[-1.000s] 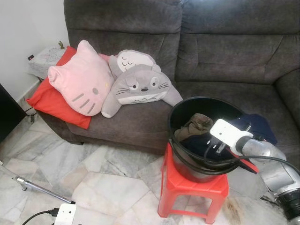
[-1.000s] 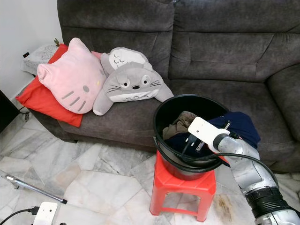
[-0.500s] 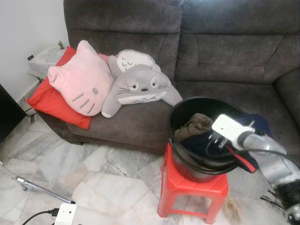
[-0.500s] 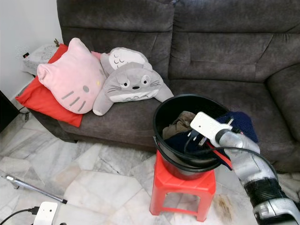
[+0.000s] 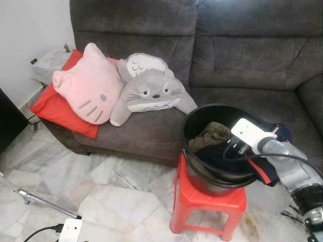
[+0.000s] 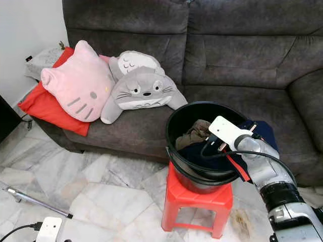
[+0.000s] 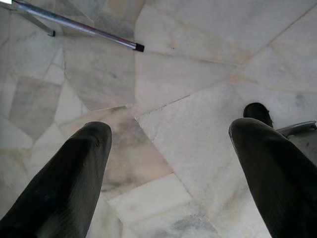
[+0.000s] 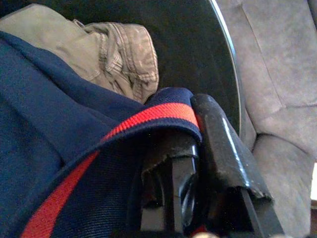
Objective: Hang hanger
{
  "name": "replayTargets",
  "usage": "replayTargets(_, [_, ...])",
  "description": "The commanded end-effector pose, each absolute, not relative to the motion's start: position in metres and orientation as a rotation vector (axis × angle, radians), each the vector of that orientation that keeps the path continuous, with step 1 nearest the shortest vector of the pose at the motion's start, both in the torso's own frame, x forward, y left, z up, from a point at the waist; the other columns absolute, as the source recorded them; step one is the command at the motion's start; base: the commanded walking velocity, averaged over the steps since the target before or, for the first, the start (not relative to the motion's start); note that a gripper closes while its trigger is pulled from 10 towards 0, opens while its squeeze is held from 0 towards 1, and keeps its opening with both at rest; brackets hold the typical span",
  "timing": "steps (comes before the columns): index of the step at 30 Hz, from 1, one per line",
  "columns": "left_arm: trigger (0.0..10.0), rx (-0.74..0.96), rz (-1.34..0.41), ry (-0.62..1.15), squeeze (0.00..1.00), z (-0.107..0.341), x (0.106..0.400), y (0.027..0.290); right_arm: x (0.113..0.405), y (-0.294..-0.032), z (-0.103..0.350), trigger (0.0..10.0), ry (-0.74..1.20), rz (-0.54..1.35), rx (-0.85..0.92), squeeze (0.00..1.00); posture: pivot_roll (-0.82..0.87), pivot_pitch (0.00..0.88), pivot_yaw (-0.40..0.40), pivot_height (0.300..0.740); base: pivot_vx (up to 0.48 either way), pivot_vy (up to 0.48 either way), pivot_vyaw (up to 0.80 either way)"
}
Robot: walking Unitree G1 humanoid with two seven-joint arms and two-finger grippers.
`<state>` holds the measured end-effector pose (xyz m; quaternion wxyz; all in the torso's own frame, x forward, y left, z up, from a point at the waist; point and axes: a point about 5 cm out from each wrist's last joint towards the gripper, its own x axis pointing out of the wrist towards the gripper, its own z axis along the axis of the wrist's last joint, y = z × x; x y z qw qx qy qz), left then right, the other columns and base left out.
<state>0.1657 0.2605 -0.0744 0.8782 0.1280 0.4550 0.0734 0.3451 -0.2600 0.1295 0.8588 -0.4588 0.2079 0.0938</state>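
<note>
Left tool hangs idle over the marble floor, fingers wide apart, holding nothing. Right tool is closed on the navy garment with its red band — soft knit, at the rim of the glossy black bucket. No hanger can be made out. Risk: lifting could snag cloth and tip the bucket off the red plastic stool. Beyond, a plush grey sofa.

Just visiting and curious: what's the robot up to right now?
Right gripper in black bucket, shut on navy garment. Left gripper open, idle over floor. No hanger seen; khaki clothes beside it.
</note>
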Motion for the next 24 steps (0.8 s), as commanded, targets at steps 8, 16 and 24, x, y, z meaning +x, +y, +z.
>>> replayTargets(8, [10.0, 0.288, 0.156, 0.963, 0.00, -0.075, 0.162, 0.264, 0.350, -0.248, 0.122, 0.0, 0.419, 0.257, -0.976, 0.00, -0.26, 0.035, 0.071, 0.740, 0.000, 0.000, 0.00])
replayTargets(16, [10.0, 0.289, 0.155, 0.963, 0.00, -0.075, 0.162, 0.264, 0.347, -0.240, 0.112, 10.0, 0.435, 0.344, -0.980, 0.00, -0.26, 0.037, 0.070, 0.740, 0.000, 0.000, 0.00])
replayTargets(24, [10.0, 0.289, 0.154, 0.964, 0.00, -0.075, 0.162, 0.264, 0.345, -0.235, 0.118, 10.0, 0.431, 0.418, -0.989, 1.00, -0.26, 0.037, 0.070, 0.740, 0.000, 0.000, 0.00])
